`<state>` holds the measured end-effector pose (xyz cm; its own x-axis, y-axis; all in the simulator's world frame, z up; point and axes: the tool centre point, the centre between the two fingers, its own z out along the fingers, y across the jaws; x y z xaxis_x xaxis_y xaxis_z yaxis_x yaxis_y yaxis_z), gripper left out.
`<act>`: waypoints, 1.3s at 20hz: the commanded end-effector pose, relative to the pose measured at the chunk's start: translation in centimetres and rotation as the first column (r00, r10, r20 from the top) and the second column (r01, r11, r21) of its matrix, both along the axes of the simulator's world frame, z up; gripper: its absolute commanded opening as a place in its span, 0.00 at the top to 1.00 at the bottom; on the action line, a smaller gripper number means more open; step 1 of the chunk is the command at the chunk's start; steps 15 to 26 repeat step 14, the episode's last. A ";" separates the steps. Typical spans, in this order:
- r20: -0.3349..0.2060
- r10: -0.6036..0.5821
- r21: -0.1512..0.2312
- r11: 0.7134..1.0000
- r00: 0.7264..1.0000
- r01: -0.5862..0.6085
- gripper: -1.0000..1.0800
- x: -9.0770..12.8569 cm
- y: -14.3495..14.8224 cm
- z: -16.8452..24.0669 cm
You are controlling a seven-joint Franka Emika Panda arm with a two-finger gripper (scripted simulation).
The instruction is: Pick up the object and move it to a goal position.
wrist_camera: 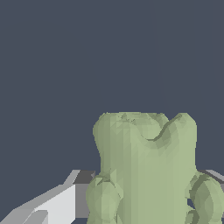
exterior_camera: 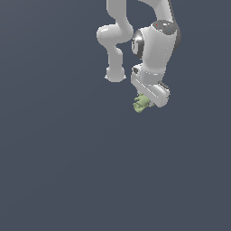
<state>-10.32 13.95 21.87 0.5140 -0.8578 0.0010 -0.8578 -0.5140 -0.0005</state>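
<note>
Tool (exterior_camera: 145, 103) clamps lumpy pale-green obj (exterior_camera: 141, 103), bumpy, faceted surface.

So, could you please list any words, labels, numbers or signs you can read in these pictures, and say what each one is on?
There are none to read.
The white arm carries no legible lettering; it shows only a few tiny red specks near its top, too small to make out.
The green object, the hand and the dark background are plain.
</note>
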 end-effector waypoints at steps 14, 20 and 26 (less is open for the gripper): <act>-0.001 -0.001 0.000 1.000 1.000 0.001 1.00 -4.2 5.5 5.1; -0.001 -0.001 0.000 1.000 1.000 0.001 1.00 -4.2 5.5 5.1; -0.001 -0.001 0.000 1.000 1.000 0.001 1.00 -4.2 5.5 5.1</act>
